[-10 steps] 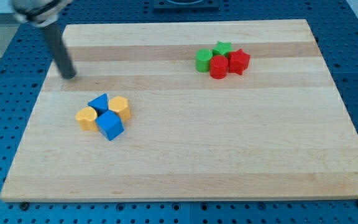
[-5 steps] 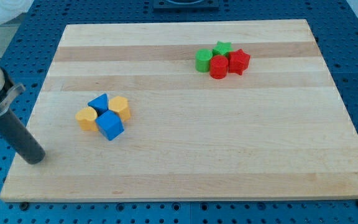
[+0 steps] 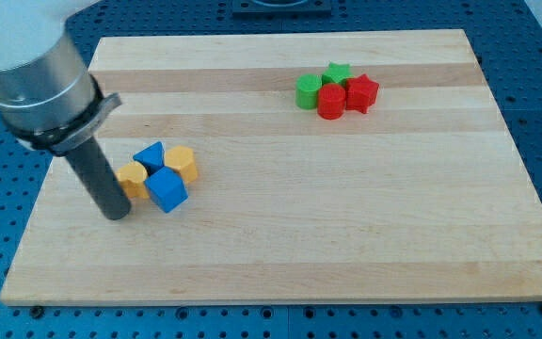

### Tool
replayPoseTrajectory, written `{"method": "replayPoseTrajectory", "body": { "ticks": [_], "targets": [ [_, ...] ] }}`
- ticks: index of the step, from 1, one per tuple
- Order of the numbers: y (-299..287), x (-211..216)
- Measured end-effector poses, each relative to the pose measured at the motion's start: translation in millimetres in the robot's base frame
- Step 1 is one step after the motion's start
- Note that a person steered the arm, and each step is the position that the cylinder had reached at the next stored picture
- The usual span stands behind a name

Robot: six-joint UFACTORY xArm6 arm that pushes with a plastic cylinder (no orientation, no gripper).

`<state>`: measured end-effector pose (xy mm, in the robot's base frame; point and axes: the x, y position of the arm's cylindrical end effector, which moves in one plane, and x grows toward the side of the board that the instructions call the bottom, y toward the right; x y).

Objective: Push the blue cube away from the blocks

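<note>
The blue cube (image 3: 167,189) lies at the board's left, at the lower right of a tight cluster. Touching it are a blue triangular block (image 3: 149,155) above, a yellow block (image 3: 181,162) to the upper right, and a yellow block (image 3: 133,176) to the left, partly hidden by my rod. My tip (image 3: 117,213) rests on the board just left of and below the blue cube, close beside the left yellow block.
A second cluster sits at the upper right: a green cylinder (image 3: 308,91), a green star (image 3: 337,73), a red cylinder (image 3: 330,101) and a red star-like block (image 3: 361,92). The wooden board (image 3: 346,226) lies on a blue perforated table.
My tip has moved from the board's lower left edge to the right, up to the cluster's left side. The blocks have not moved.
</note>
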<state>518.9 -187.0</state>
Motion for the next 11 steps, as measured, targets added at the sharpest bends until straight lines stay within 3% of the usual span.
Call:
{"method": "replayPoseTrajectory", "body": {
  "ticks": [1, 3, 6, 9, 11],
  "targets": [
    [20.5, -5.6],
    [-4.0, -12.5],
    [114.4, -18.0],
    [146.7, -6.2],
    [165.5, -79.7]
  ]
}}
